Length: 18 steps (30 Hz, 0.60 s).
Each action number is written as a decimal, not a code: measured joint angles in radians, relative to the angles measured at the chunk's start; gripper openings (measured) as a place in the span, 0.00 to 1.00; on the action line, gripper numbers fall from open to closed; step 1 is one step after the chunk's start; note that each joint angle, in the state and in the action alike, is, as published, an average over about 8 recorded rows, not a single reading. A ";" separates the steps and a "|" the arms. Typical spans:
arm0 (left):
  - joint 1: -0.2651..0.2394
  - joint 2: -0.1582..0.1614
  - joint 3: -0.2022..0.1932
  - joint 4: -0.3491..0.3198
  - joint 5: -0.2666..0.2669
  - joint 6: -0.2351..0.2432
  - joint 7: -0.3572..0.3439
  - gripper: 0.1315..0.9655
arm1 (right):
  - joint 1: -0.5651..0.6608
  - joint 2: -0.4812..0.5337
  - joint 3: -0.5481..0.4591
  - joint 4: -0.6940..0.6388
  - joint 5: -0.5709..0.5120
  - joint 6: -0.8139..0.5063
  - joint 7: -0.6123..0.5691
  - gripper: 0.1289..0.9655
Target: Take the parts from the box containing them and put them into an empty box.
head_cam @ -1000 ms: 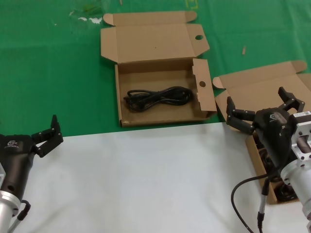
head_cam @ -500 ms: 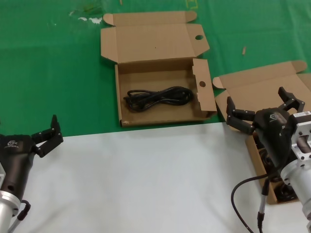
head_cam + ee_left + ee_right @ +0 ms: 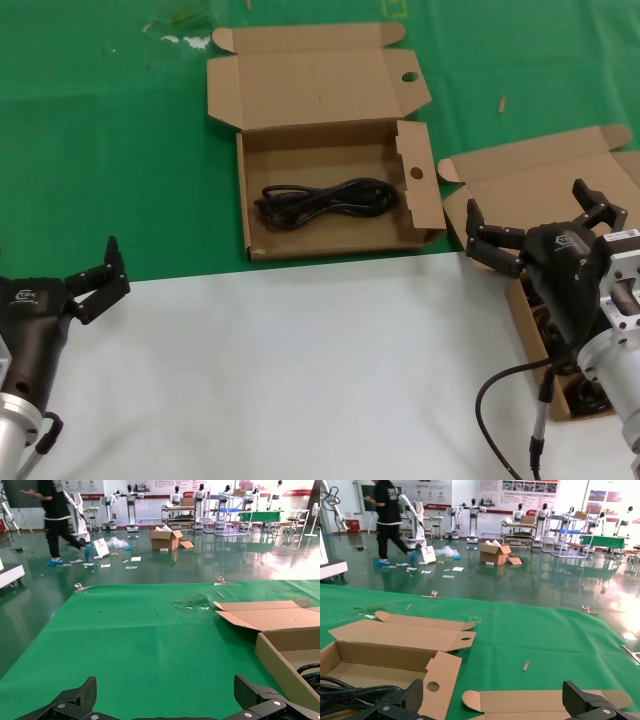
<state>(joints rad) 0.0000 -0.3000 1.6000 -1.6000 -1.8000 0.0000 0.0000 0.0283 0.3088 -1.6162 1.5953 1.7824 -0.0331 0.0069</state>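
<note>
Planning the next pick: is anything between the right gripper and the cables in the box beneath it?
Nothing visible. The right gripper hangs open above the box, lid folded back; the cable bundles lie uncovered inside, mostly hidden by the arm itself. The left gripper waits far left.

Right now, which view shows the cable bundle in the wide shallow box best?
Head view: the coiled black cable bundle lies whole inside the wide shallow brown cardboard box. Left wrist view catches only a loop at the frame edge; right wrist view only a few strands.
</note>
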 joint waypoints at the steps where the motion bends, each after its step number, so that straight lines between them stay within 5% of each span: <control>1: 0.000 0.000 0.000 0.000 0.000 0.000 0.000 1.00 | 0.000 0.000 0.000 0.000 0.000 0.000 0.000 1.00; 18: 0.000 0.000 0.000 0.000 0.000 0.000 0.000 1.00 | 0.000 0.000 0.000 0.000 0.000 0.000 0.000 1.00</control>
<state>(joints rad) 0.0000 -0.3000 1.6000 -1.6000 -1.8000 0.0000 0.0000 0.0283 0.3088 -1.6162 1.5953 1.7824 -0.0331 0.0069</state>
